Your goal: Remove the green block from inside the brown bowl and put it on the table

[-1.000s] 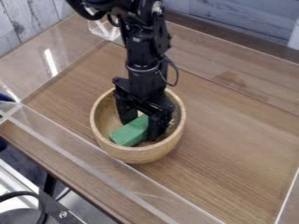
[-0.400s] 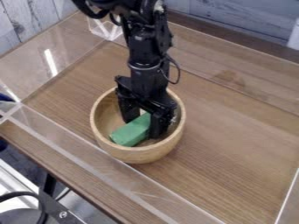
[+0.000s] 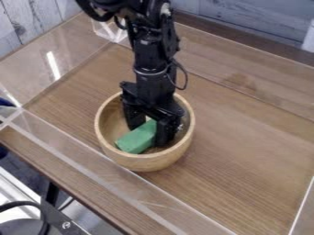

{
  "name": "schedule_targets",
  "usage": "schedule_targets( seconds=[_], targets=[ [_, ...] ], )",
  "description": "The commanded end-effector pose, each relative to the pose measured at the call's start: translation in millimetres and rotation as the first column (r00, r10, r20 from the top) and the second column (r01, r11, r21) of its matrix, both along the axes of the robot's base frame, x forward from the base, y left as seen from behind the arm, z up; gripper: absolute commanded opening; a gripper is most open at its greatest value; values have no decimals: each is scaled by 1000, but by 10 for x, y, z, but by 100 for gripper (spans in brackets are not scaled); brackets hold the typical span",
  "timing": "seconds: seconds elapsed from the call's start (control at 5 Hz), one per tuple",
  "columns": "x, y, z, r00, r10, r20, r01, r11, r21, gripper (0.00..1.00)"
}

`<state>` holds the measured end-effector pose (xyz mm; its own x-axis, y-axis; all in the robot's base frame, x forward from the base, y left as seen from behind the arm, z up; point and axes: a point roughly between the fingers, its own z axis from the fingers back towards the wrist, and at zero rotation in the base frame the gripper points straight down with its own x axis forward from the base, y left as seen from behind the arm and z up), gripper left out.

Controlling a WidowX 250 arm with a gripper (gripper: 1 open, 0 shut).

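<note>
Gripper [image 3: 150, 117] jaws spread, down inside brown bowl [image 3: 174, 148], straddling green block [image 3: 136, 139]; block looks light, rigid; pinch long sides.

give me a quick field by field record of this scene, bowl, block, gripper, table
brown bowl: round light wooden bowl, upright on the table, near the front acrylic wall
green block: inside the bowl, lying tilted against its inner wall
gripper: pointing down into the bowl, jaws open, fingers either side of the block's upper end
grip: not closed on the block
table: brown wood-grain top with clear walls
task status: block not yet lifted out of the bowl
</note>
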<state>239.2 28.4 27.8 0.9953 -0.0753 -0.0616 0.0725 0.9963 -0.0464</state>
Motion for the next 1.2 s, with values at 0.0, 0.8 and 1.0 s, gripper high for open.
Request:
schedule_targets(
  seconds=[0.0,0.8,1.0],
  targets=[
    [152,59,54,999,7,47,-8,1000,8,100],
    [193,114,-124,1000,8,13,-8,1000,10,100],
    [202,120,-150,1000,8,5,-8,1000,10,100]
  ],
)
